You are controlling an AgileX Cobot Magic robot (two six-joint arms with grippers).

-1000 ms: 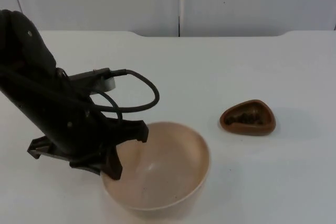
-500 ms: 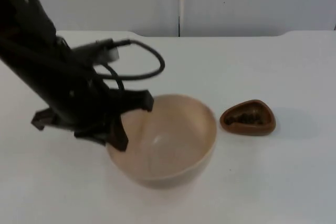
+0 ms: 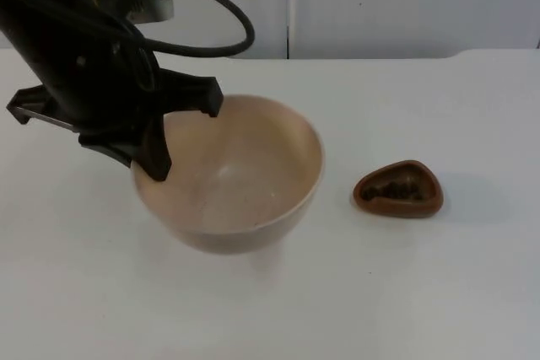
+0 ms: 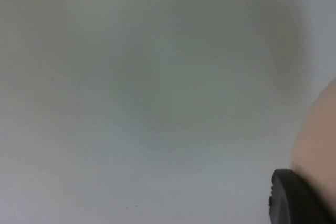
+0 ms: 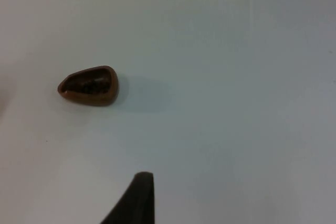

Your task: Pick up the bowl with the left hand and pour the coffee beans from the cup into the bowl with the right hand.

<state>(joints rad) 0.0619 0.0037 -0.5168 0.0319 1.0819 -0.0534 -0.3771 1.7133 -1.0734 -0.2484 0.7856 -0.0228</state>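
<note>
The left gripper (image 3: pixel 173 137) is clamped on the rim of the round beige bowl (image 3: pixel 245 179), held tilted above the white table (image 3: pixel 422 292) (shadow beneath). The brown rounded-triangular cup of coffee beans (image 3: pixel 398 190) lies at the bowl's 3 o'clock, apart. The right gripper's finger state cannot be told; that arm waits.

Looks like a robot lab/test setup tbh: plain white table (image 3: pixel 405 292), grey partition wall (image 3: pixel 405 6) behind.
</note>
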